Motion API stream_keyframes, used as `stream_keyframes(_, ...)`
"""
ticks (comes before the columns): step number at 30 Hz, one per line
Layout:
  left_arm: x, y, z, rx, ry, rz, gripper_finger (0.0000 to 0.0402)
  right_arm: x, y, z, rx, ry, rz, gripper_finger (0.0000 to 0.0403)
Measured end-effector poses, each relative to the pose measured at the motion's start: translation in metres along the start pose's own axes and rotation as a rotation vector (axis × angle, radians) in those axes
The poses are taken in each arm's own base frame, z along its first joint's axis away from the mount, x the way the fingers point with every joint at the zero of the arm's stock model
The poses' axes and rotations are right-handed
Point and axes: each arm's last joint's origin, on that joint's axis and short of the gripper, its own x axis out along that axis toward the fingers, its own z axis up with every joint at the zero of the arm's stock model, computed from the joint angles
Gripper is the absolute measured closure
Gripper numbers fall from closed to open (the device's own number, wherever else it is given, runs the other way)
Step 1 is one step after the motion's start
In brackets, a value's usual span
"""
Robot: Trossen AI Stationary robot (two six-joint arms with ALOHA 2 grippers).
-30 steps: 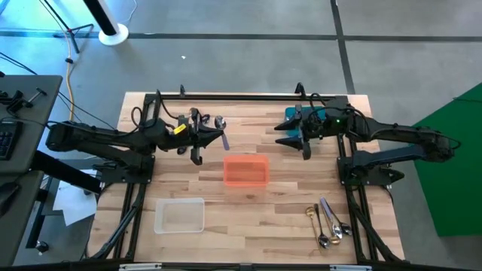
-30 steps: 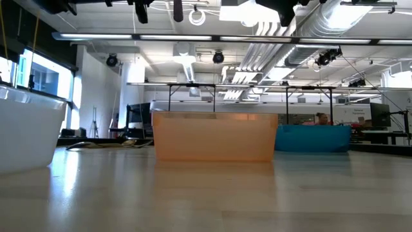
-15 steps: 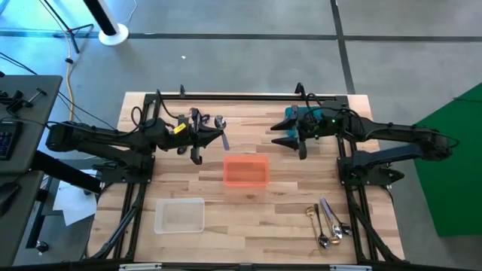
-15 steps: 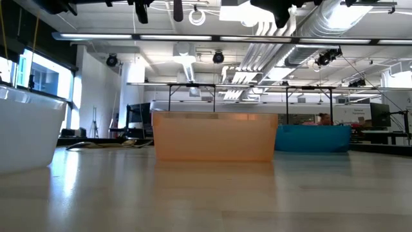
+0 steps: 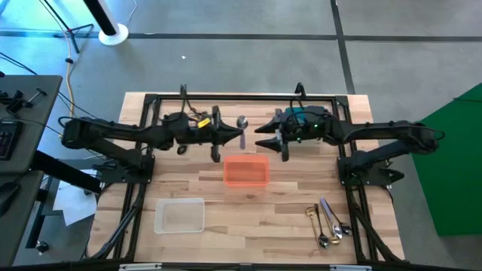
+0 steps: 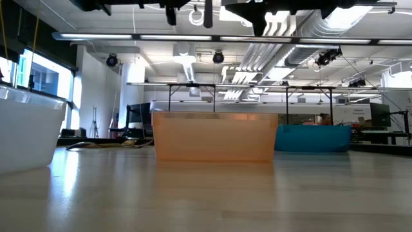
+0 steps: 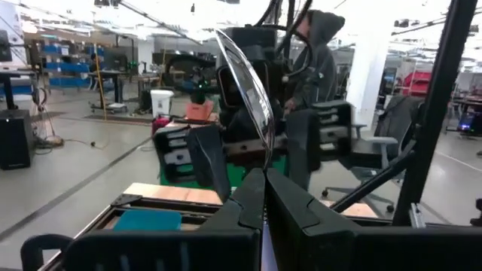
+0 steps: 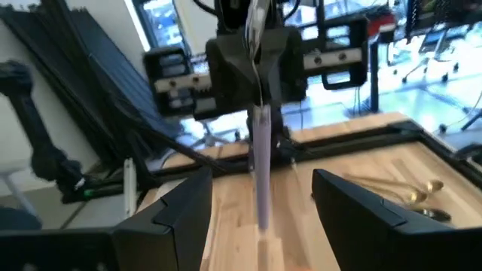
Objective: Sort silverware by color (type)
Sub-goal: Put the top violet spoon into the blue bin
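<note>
High view: the two arms meet over the far half of the desk (image 5: 188, 181). The left gripper (image 5: 230, 136) is clamped on a silver spoon (image 5: 242, 125), holding it up in the air, and the right gripper (image 5: 265, 141) faces it just beside, fingers spread wide and holding nothing. It looks like a hand-over. An orange bin (image 5: 245, 170) sits just below them, a clear bin (image 5: 179, 215) nearer the left front edge, and the rest of the silverware (image 5: 327, 223) lies loose by the right front corner.

The risk I see is the pass itself. The spoon is thin and slick, pinched high on its handle; if the left gripper lets go before the right one has closed properly, it would drop, perhaps into the orange bin whether or not it belongs there.

The right wrist view shows what the overhead one cannot: the spoon's handle standing upright between the spread fingers (image 8: 360, 202), apparently not yet touched. The left wrist view shows the bowl up close above its own shut fingers. The low view catches the bins, plus a blue bin (image 6: 313, 138) farther back and parts of the arms at the top edge.
</note>
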Motion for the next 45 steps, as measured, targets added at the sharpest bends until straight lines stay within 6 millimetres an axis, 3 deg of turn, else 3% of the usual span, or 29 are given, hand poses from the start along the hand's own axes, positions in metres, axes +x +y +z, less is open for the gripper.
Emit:
stream_keyframes(8,0.017,0.0,-0.001,0.015,0.005,0.002,0.0402,0.02,0.004,-0.012,-0.008,-0.033,0.007,0.0188)
stream_keyframes(16,0.018,0.0,0.001,0.005,-0.006,-0.007,0.0402,0.028,0.003,-0.017,0.014,-0.048,-0.018,0.0194)
stream_keyframes(21,0.018,0.0,0.0,-0.003,0.009,-0.007,0.0402,0.028,0.003,-0.015,0.037,-0.063,-0.008,0.0236)
stream_keyframes(31,0.018,0.0,-0.001,-0.005,0.01,-0.007,0.0401,0.028,0.003,-0.015,0.039,-0.061,0.001,0.0382)
stream_keyframes(41,0.018,0.001,-0.001,-0.012,0.013,-0.007,0.0398,0.028,0.003,-0.015,0.039,-0.059,0.0,0.0385)
stream_keyframes(45,0.017,0.004,-0.001,-0.049,0.024,0.005,0.0372,0.028,0.003,-0.016,0.031,-0.055,-0.004,0.0384)
